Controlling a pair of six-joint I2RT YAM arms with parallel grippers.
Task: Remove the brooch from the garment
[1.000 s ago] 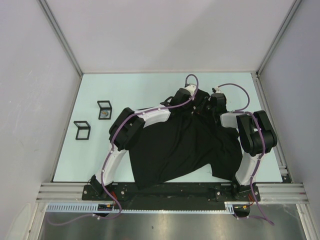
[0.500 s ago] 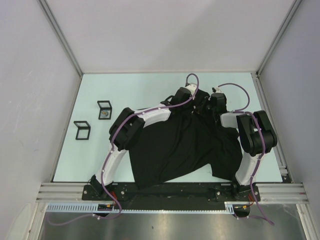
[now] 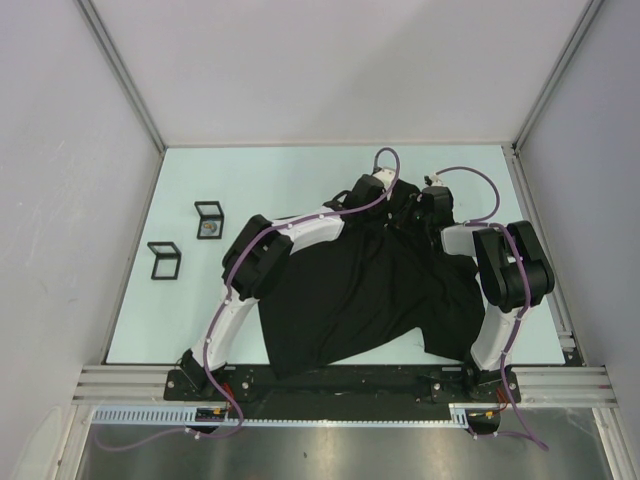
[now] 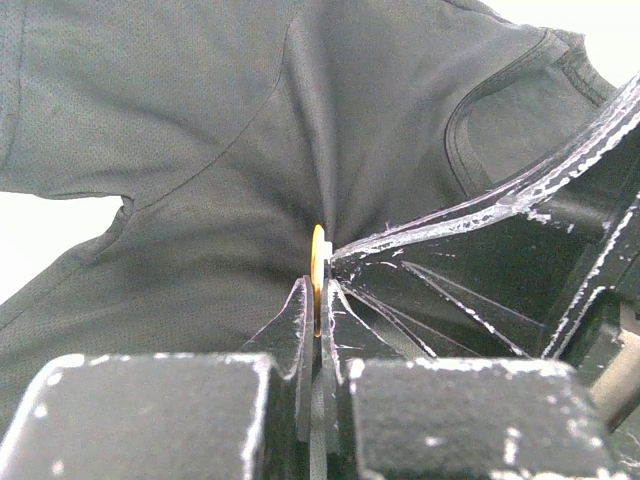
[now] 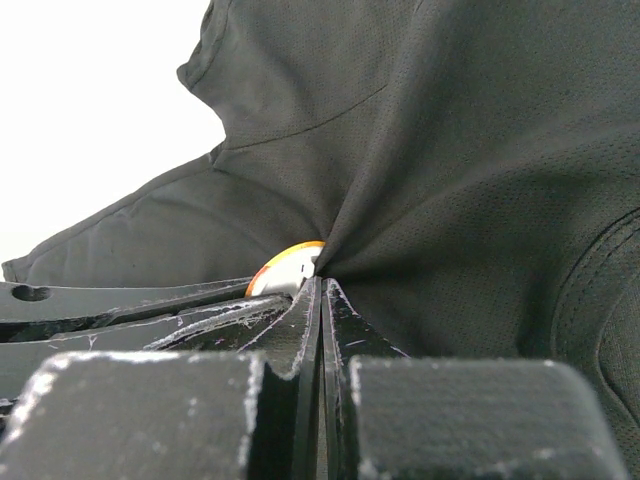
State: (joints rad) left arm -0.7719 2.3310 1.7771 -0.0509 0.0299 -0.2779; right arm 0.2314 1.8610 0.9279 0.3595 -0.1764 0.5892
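Observation:
The black garment [image 3: 370, 300] lies spread on the table, bunched up where both grippers meet near its collar. The brooch [image 4: 318, 262] is a thin round disc with a gold-orange rim. It shows edge-on in the left wrist view, and my left gripper [image 4: 318, 292] is shut on it. In the right wrist view the white face of the brooch [image 5: 285, 271] peeks out just left of my right gripper [image 5: 322, 285]. That gripper is shut on a pinch of the garment [image 5: 470, 180] right beside the brooch. The cloth pulls into taut folds toward that pinch. In the top view the grippers themselves are hard to make out.
Two small black-framed open cubes [image 3: 208, 220] [image 3: 164, 260] stand on the pale table [image 3: 260, 180] at the left. Grey enclosure walls [image 3: 80, 200] stand close on three sides. An aluminium rail [image 3: 340, 385] carries the arm bases at the near edge.
The left arm's elbow has shifted slightly to the right. Both grippers stay shut at the same spot on the garment.

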